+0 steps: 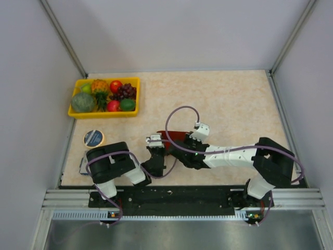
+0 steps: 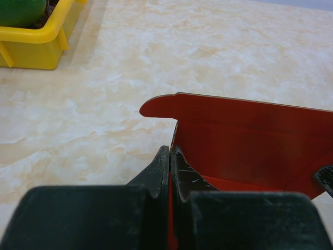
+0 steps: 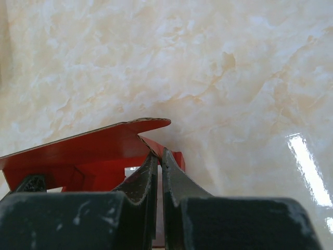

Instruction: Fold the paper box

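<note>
The paper box (image 1: 174,138) is a thin red cardboard piece, held between both grippers near the middle front of the table. In the left wrist view its wall (image 2: 250,140) stands upright with a rounded tab at its left end. My left gripper (image 2: 170,152) is shut on the box's near edge, with red card between the jaws. In the right wrist view the box (image 3: 88,151) shows a raised flap. My right gripper (image 3: 157,155) is shut on a corner of the box. In the top view the left gripper (image 1: 157,151) and right gripper (image 1: 183,148) sit at the box's two ends.
A yellow fruit tray (image 1: 74,112) with several fruits stands at the back left, its corner in the left wrist view (image 2: 47,44). A round blue-lidded tin (image 1: 94,138) lies left of the left arm. Grey walls enclose the marble-patterned table (image 1: 234,104).
</note>
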Tool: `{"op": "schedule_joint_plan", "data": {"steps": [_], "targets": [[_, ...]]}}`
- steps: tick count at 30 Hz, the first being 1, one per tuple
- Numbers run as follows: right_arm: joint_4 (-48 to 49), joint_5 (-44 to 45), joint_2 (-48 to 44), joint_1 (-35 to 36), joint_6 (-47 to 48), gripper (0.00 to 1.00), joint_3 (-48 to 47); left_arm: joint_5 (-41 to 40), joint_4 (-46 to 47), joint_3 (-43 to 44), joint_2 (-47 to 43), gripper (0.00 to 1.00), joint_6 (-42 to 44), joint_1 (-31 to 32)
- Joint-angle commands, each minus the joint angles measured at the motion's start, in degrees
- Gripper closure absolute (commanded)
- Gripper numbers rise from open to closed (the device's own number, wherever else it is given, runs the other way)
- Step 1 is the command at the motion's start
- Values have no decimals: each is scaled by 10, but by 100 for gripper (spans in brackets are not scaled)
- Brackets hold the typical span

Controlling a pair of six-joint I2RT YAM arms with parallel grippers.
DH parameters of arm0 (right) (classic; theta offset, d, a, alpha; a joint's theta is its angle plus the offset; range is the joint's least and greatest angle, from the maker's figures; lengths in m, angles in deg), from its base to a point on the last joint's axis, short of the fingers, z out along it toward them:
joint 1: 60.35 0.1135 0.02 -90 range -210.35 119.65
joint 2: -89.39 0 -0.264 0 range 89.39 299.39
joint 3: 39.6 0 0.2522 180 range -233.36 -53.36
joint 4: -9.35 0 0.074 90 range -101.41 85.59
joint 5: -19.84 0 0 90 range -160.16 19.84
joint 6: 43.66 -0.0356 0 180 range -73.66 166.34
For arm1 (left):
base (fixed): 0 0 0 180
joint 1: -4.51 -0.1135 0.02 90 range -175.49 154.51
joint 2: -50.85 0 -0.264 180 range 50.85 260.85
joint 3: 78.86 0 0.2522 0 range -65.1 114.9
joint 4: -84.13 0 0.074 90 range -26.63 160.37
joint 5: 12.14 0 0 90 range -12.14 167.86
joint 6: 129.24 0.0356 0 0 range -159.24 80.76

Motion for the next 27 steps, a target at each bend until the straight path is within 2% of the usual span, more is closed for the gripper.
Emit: {"op": "schedule_joint_plan", "data": {"steps": [1,7,16,21,27], "targets": [[-134,60,41,13,-145,100,-35,-37,169,5,-3,100,-15,12],[-264,112,91,39,-258,100,-103,-36,169,6,-8,100,-9,19],[-269,151,49,50,-218,100,-62,11,151,-26,-46,100,-32,21],[-268,147,49,51,-229,100,-57,32,46,-27,-90,98,-106,22],[-268,148,53,52,-229,100,-62,84,-40,-23,-134,96,-128,21]]}}
